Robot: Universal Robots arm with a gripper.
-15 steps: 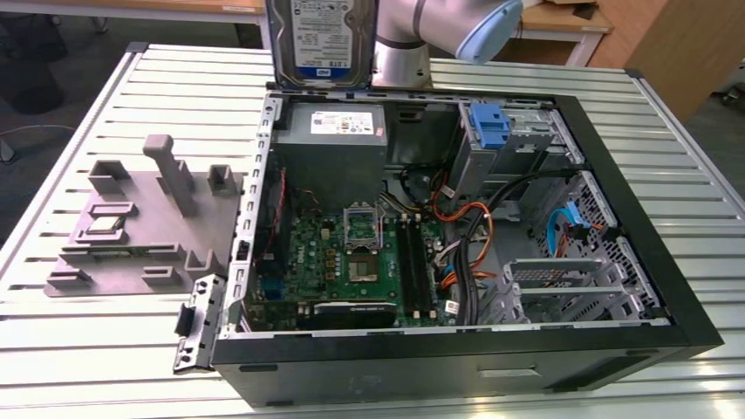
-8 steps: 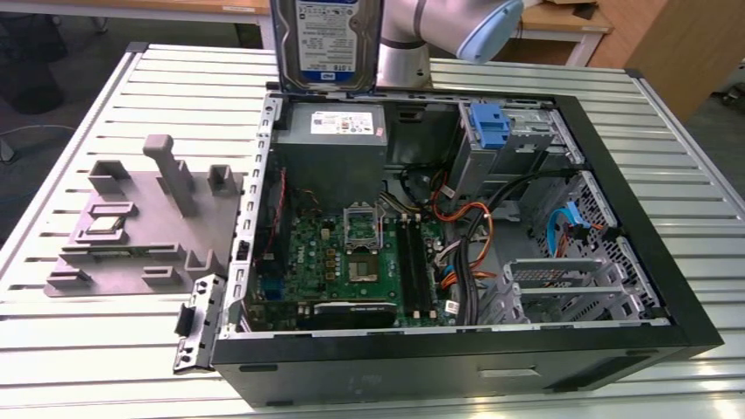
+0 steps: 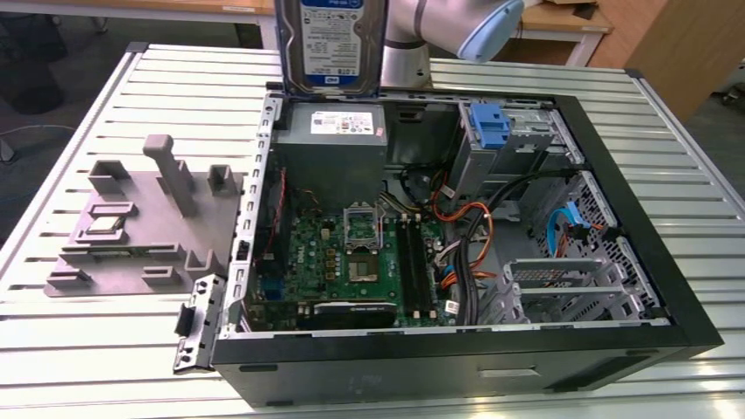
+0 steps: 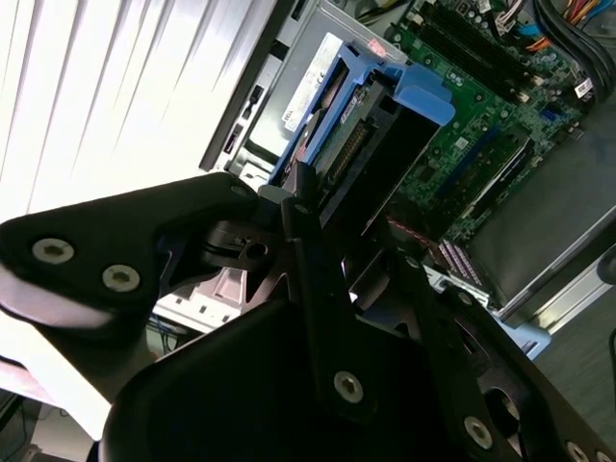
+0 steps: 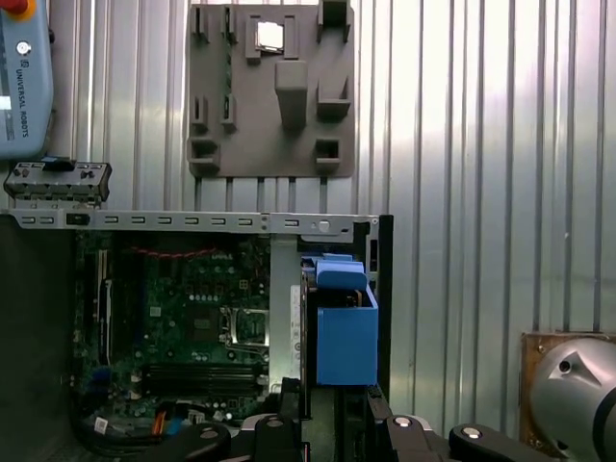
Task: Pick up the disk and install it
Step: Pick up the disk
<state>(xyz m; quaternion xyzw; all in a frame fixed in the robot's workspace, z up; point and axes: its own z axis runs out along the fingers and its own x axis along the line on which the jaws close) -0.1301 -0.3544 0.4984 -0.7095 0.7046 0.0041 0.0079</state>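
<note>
- Exterior view: I see the disk (image 3: 331, 44) upright in the air, just above the power supply box (image 3: 331, 131) at the back of the open computer case (image 3: 407, 367). The arm (image 3: 448, 26) is behind it.
- Second wrist view: the gripper (image 4: 337, 217) has its jaws clamped on the disk's (image 4: 361, 154) end, with the motherboard (image 4: 481, 106) beyond.
- First wrist view: the disk (image 5: 345, 332) sticks out from the gripper (image 5: 332, 395) over the case wall. A grey parts tray (image 5: 269, 144) lies on the slatted table (image 5: 462, 144).
</note>
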